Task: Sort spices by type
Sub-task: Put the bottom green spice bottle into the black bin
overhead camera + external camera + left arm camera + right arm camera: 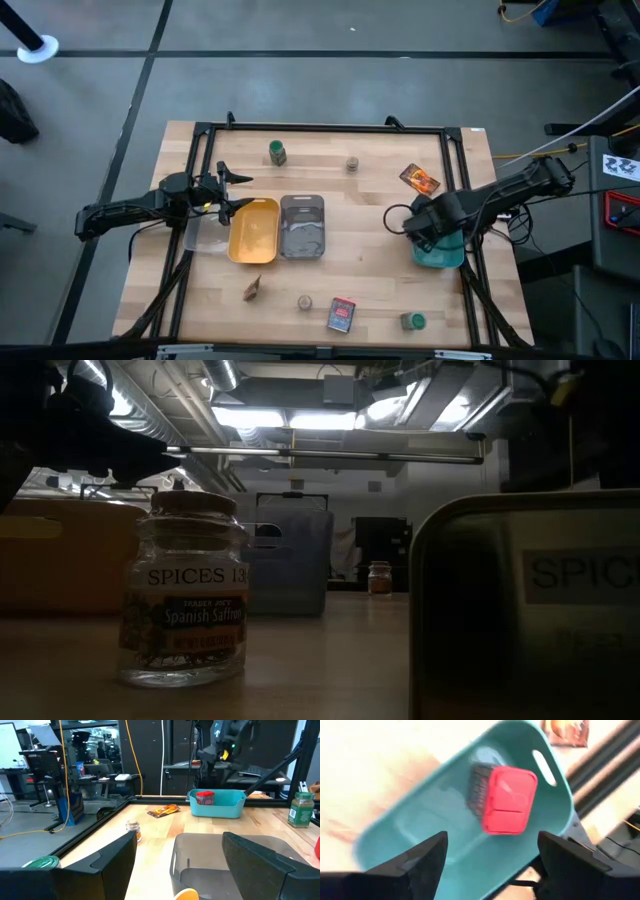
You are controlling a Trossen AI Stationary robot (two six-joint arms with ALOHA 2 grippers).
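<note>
The right gripper (490, 852) hangs over the teal tray (440, 256) at the right edge of the bench (370, 210), its jaws spread wide and holding nothing. One red box (509, 800) stands inside the teal tray, directly beneath those jaws. The left gripper (236, 191) sits at the left side of the bench beside the yellow tray (253, 232), jaws open and empty. The grey tray (302, 226) adjoins the yellow one. The remaining spices lie loose on the bench: a green-lidded jar (277, 152) and a tan-grey jar (352, 164) along the far edge, a brown-orange packet (420, 180) near the right arm, and along the near edge a second packet (252, 289), a tan-grey jar (305, 302), a second red box (341, 315) and a green-lidded jar (413, 321).
</note>
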